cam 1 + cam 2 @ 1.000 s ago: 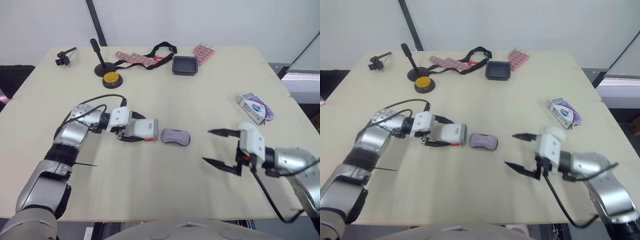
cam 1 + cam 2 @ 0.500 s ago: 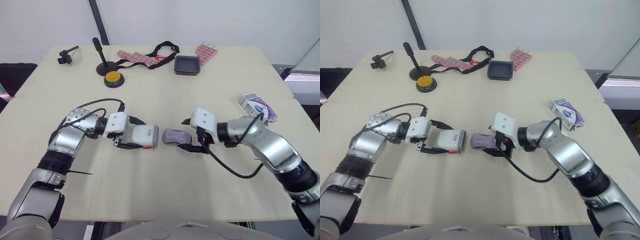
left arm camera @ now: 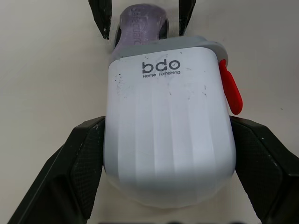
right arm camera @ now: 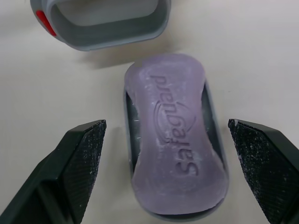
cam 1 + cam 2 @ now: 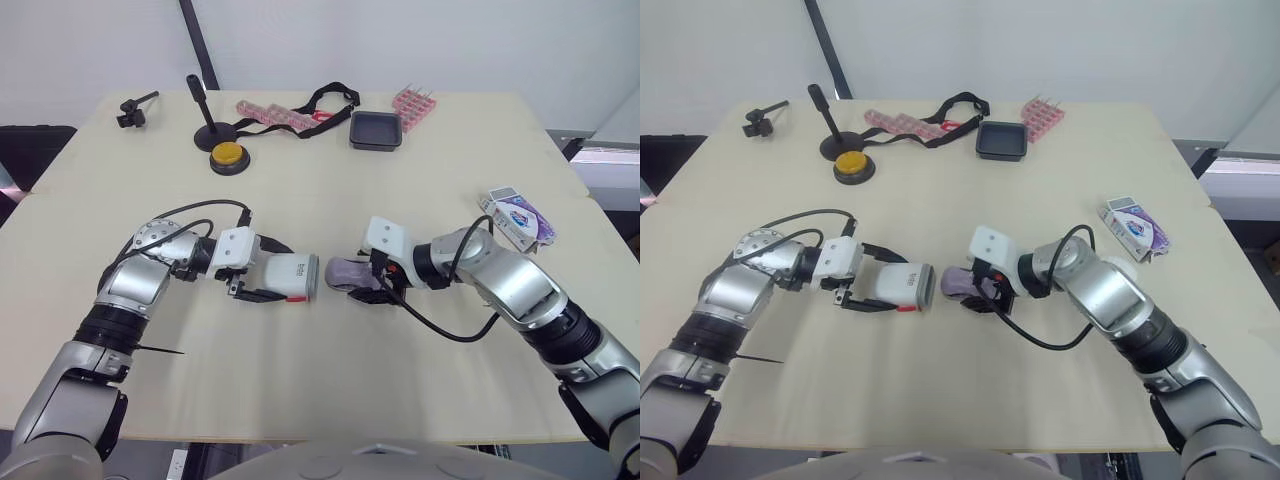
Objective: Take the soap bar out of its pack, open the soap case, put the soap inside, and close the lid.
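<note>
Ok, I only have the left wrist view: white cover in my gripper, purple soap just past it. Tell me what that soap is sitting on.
Observer: The soap lies on a grey tray, seen from the right wrist.
Operator: Give me the right gripper's state.
Observer: The right gripper is open, one finger on each side of the soap and tray, neither touching.
Operator: Now report the cover's far end.
Observer: The cover is open at that end. Its mouth faces the soap, with a strip of bare table between them.
</note>
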